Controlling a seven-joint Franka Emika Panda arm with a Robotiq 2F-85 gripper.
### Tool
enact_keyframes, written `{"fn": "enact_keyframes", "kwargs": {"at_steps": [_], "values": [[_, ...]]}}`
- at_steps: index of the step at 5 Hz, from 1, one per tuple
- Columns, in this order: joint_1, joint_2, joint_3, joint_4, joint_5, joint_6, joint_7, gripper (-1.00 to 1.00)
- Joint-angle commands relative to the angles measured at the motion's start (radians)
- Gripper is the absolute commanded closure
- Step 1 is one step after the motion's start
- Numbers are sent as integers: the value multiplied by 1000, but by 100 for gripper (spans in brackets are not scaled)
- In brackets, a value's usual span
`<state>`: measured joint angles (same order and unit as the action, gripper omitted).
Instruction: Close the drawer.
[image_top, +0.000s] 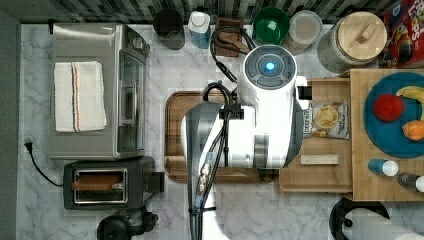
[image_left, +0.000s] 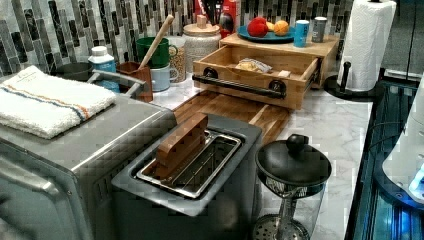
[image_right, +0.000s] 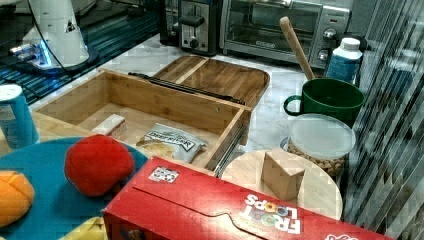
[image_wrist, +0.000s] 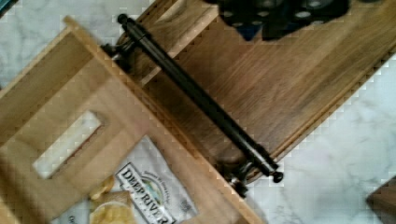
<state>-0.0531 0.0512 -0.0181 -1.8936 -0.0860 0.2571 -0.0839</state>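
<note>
While pulled open, the drawer (image_right: 150, 107) holds one chip bag (image_right: 170, 141) and one block (image_right: 109, 125).

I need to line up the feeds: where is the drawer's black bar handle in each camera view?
Top view: hidden under the arm.
Left view: handle along the drawer's near front wall, centre right.
Right view: handle on the drawer's far wall, beside the brown board.
Wrist view: handle runs diagonally over the board.
Shared landmark: the chip bag inside the drawer.
</note>
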Motion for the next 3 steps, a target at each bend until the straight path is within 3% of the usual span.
{"fn": "enact_keyframes", "kwargs": {"at_steps": [1,2,3], "values": [[48,-96,87,-98,-50,83,-345,-100],[74,-113,115,-160,-91,150,-381,-100],[72,-74,129,-151,-74,133,-458,100]]}}
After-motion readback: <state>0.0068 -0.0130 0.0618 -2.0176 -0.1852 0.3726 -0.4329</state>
